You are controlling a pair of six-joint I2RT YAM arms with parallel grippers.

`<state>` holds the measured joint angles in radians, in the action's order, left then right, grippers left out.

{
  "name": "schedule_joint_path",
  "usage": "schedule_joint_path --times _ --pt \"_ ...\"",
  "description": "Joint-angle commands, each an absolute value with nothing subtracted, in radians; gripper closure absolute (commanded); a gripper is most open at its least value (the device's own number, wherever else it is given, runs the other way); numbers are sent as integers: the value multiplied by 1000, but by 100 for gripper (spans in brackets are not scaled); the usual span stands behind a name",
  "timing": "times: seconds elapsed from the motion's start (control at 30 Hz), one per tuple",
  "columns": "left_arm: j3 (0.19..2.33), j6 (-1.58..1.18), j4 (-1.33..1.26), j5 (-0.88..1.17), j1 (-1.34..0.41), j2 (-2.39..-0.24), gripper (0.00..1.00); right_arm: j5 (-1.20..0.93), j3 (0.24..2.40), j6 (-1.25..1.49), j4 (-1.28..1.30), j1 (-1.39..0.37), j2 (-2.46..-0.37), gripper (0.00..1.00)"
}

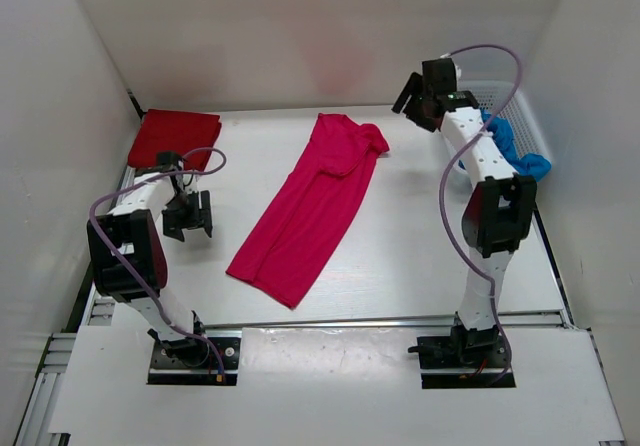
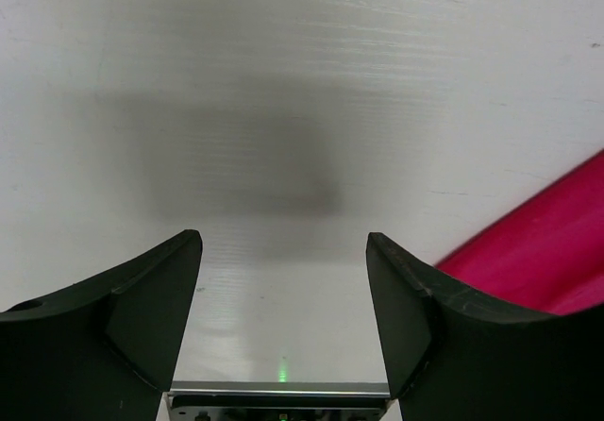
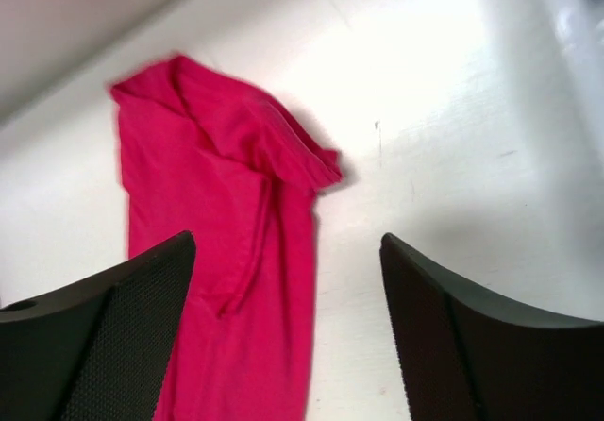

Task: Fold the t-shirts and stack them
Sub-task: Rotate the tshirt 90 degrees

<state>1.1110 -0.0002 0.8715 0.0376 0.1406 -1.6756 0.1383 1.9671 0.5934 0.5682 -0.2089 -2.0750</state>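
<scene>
1. Top external view: the magenta-pink t-shirt [image 1: 310,206] is lying in the middle of the worktop [image 1: 420,256] as a long narrow strip, running aslant from the far centre toward the near left. The dark red t-shirt [image 1: 175,136] is sitting folded in the far left corner. The bright blue t-shirt [image 1: 515,151] is bunching up at the far right edge, against the white mesh basket [image 1: 500,101]. The left gripper [image 1: 188,228] is hanging over bare worktop, near the pink strip's left side but apart from it. The right gripper [image 1: 410,98] is hanging raised near the far right corner, beside the basket.
2. Left wrist view: the left gripper [image 2: 283,289] is standing released, its jaws spread with only bare worktop [image 2: 283,81] between them. An edge of the magenta-pink t-shirt [image 2: 538,251] is showing at the right.
3. Right wrist view: the right gripper [image 3: 288,289] is likewise standing released and gripping nothing. The collar end of the magenta-pink t-shirt [image 3: 226,232] is lying below it on the worktop [image 3: 453,109] — one sleeve is sticking out to the right.
</scene>
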Motion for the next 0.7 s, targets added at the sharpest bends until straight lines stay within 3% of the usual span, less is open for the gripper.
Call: schedule_joint_path --times 0.0,0.03,0.1,0.13,0.23,0.43,0.67 --pt "1097 0 867 66 127 -1608 18 181 1953 540 594 -199 -2066 26" --pt "1097 0 867 66 127 -1608 18 122 1969 561 609 -199 -2084 49" --pt "1097 0 867 66 127 -1598 18 57 1991 595 618 -199 -2146 66" --pt "1097 0 867 66 127 -1598 18 22 1991 636 618 -199 -2167 80" --pt "1088 0 867 55 118 -1609 18 -84 2023 692 618 -209 -2258 96" --pt "1088 0 867 35 118 -1652 18 -104 2149 765 591 -229 -2416 99" --pt "1097 0 867 26 118 -1681 18 56 2220 790 577 -229 -2480 100"
